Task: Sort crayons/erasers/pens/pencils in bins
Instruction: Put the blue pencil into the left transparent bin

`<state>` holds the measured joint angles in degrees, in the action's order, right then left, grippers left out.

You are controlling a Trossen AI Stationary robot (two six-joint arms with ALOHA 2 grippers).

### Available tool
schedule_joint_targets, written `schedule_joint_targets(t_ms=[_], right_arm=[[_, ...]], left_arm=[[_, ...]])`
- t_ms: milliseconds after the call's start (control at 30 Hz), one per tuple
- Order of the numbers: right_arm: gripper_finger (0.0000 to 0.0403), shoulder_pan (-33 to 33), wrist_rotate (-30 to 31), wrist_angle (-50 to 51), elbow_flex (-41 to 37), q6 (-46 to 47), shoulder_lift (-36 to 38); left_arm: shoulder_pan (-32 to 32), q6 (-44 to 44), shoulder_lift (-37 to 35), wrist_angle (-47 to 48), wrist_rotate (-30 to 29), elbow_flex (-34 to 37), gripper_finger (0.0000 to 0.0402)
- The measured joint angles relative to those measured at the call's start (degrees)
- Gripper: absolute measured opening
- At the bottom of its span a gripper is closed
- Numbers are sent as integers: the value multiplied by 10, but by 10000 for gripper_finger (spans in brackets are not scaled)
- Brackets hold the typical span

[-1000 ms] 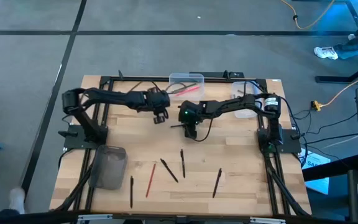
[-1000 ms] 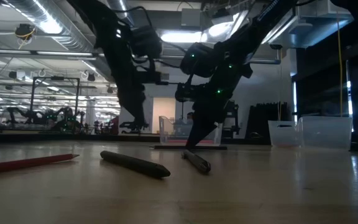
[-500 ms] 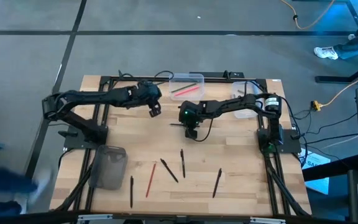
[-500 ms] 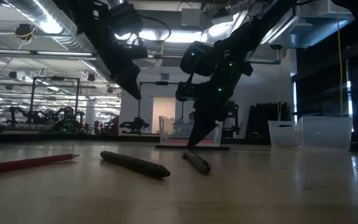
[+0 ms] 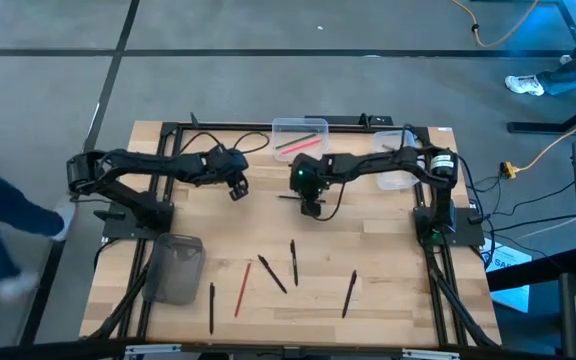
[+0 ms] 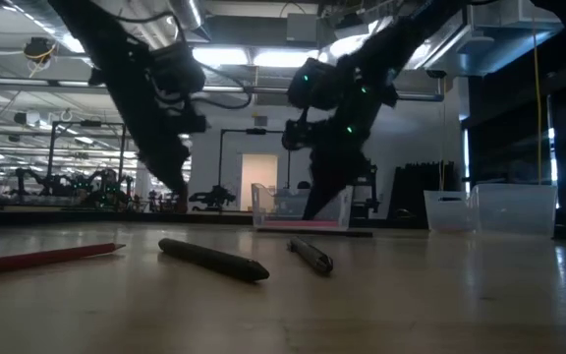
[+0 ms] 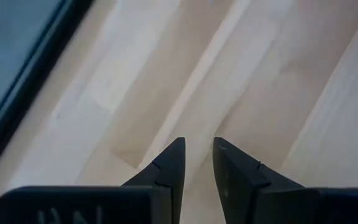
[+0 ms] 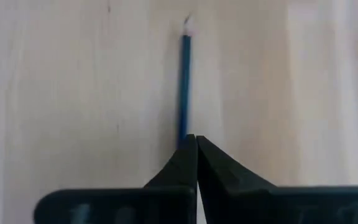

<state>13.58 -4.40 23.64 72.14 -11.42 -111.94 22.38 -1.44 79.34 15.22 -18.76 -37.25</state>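
Observation:
My right gripper (image 8: pixel 196 140) is shut and empty above a blue pencil (image 8: pixel 184 81) at mid-table (image 5: pixel 311 205), just in front of the clear bin (image 5: pixel 300 135) that holds red and green sticks. The pencil's sharpened tip (image 8: pixel 186 23) points away from the fingers. My left gripper (image 7: pixel 197 146) hovers over bare wood at the far left-centre (image 5: pixel 236 188). Its fingers stand slightly apart with nothing between them. A second clear bin (image 5: pixel 396 165) sits under the right arm, and the dark grey bin (image 5: pixel 176 268) is at the near left. My right gripper holds its two fingertips shut above the blue pencil's shaft (image 8: pixel 183 132). The fingers slant down from the table's right, roughly in line with the pencil. The part behind the fingertips is hidden by them. The pencil lies on the table.
Several loose sticks lie on the near half of the table: dark ones (image 5: pixel 211 305) (image 5: pixel 272 274) (image 5: pixel 293 262) (image 5: pixel 349 293) and a red one (image 5: pixel 241 288). Bare wood lies between them and the grippers. A person (image 5: pixel 8 235) moves on the floor left of the table.
My left gripper has drawn back from near the far clear bin toward the table's left edge. My right gripper has risen a little and shifted slightly toward the far edge, and the pencil has shifted slightly too.

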Motion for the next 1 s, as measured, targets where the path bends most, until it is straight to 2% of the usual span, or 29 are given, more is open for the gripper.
schedule_joint_targets(t_ms=[200, 300, 533, 700, 800, 867, 1000], right_arm=[[3, 10, 30, 83, 81, -40, 2], [10, 23, 27, 106, 108, -41, 4], [52, 39, 31, 154, 106, 12, 4], [106, 7, 31, 138, 84, 52, 2], [131, -17, 61, 131, 78, 49, -2], [139, -26, 76, 121, 79, 46, -2], [144, -29, 66, 112, 80, 48, -8]], left_arm=[[-4, -22, 0, -31, 6, 22, 74], [-8, -26, 0, -53, 30, 27, 74], [-16, -5, 0, -54, 36, 27, 74], [-15, 3, 0, -65, 36, 27, 74], [-15, 6, 0, -78, 36, 27, 74], [-13, 13, 0, -92, 36, 27, 74], [-13, 19, 0, -110, 36, 27, 74]])
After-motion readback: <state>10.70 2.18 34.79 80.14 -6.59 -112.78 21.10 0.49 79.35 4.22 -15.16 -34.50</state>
